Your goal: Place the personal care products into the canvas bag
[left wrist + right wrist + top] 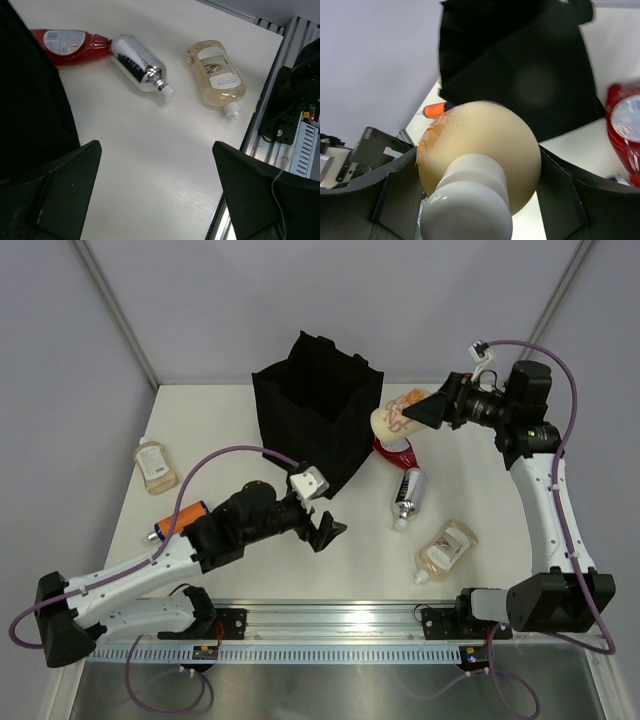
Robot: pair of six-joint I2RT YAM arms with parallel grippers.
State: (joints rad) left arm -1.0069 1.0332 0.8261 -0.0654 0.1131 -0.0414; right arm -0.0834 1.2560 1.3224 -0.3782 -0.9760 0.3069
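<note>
"White worktop (250, 560), pale grey walls. Can you read any label?"
"No. The print on the silver tube (137, 62) and the amber bottle (216, 74) is too small."
"And the grippers?"
"The right gripper (418, 410) clasps a cream bottle (393, 412), raised just beside the right rim of the canvas bag (315, 410), near the red squeeze bottle (398, 452). The left gripper (328, 532) gapes wide and holds nothing, in front of the bag; open worktop separates it from the tube."
</note>
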